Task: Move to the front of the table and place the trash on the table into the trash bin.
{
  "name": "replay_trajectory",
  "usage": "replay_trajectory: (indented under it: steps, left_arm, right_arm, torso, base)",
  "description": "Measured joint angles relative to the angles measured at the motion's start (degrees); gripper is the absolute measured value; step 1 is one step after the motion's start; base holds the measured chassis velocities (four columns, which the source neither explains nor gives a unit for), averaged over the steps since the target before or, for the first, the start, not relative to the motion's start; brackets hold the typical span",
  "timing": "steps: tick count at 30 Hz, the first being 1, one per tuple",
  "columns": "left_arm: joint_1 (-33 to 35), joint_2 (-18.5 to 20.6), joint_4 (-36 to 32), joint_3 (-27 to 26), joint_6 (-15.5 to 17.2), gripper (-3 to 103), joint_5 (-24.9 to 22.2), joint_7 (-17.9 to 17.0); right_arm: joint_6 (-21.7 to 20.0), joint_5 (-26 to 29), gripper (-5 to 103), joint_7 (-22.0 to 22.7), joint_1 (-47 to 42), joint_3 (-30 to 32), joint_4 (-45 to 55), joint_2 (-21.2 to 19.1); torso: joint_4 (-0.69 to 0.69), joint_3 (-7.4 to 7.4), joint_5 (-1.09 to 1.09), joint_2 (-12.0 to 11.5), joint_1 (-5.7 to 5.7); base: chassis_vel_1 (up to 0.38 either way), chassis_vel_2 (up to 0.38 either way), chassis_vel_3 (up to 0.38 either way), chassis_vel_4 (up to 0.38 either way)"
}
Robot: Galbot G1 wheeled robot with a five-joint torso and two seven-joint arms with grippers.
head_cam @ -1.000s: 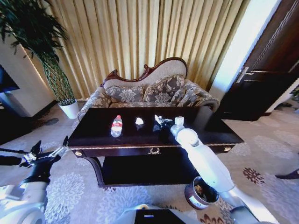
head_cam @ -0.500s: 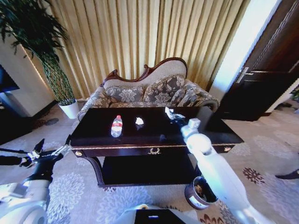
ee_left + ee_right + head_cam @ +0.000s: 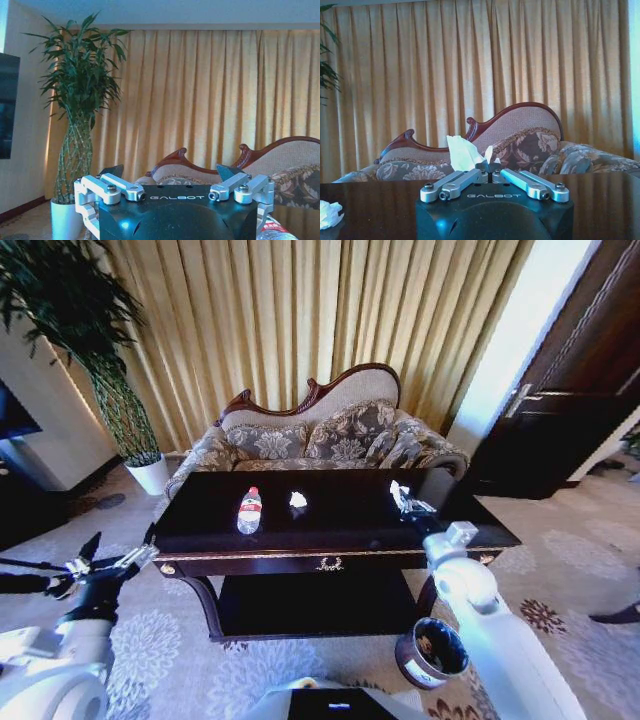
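**Over the table, a paper wad in the right gripper**

Above the right part of the table [image 3: 330,515], the right gripper [image 3: 405,498] is up in the air. Its two fingers are pressed together on a crumpled white paper wad [image 3: 461,153]. In the right wrist view the right gripper [image 3: 488,168] has the wad sticking up from between its tips, with the sofa [image 3: 520,145] and the gold curtains [image 3: 470,75] far behind it. From the head view the held wad [image 3: 399,492] is off the table top, near the right end.

Two more bits of trash lie on the dark shiny table. A small clear bottle [image 3: 250,510] with a red and white label stands on the left part. A second white paper wad [image 3: 298,500] lies just to the right of the bottle, not touching it. That same wad [image 3: 329,214] shows at the edge of the right wrist view, resting on the table.

The trash bin [image 3: 432,652] sits on the carpet, low down by the right front leg of the table, under the right arm.

The left gripper [image 3: 110,565] waits off to the left, beside the table and away from it. Its fingers [image 3: 111,186] are spread wide apart and hold nothing. A tall green plant [image 3: 80,110] in a white pot [image 3: 152,474] stands behind it.
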Motion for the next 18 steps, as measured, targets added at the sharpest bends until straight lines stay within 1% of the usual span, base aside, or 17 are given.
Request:
replay_trajectory:
  steps: [2, 8, 18]
  left_arm:
    - [0.2, 0.7, 0.0, -0.2, 0.2, 100, -0.3, 0.2]
    - [-0.1, 2.0, 0.2, -1.2, 1.7, 100, -2.5, 0.3]
    - [-0.2, 2.0, 0.3, -1.9, 2.1, 100, -2.3, 0.6]
  right_arm:
    - [0.4, -0.5, 0, 0.0, -1.9, 0.7, 1.3, 0.8]
    - [0.5, -1.2, 0, -0.3, -4.6, 1.5, 3.8, 0.9]
    - [-0.7, -1.5, 0, -1.2, -5.9, 2.3, 5.7, 0.9]
  torso:
    - [0.0, 0.0, 0.0, 0.0, 0.0]
    - [0.0, 0.0, 0.0, 0.0, 0.0]
    - [0.0, 0.01, 0.0, 0.0, 0.0]
  base:
    - [0.0, 0.0, 0.0, 0.0]
    - [0.0, 0.0, 0.0, 0.0]
    - [0.0, 0.0, 0.0, 0.0]
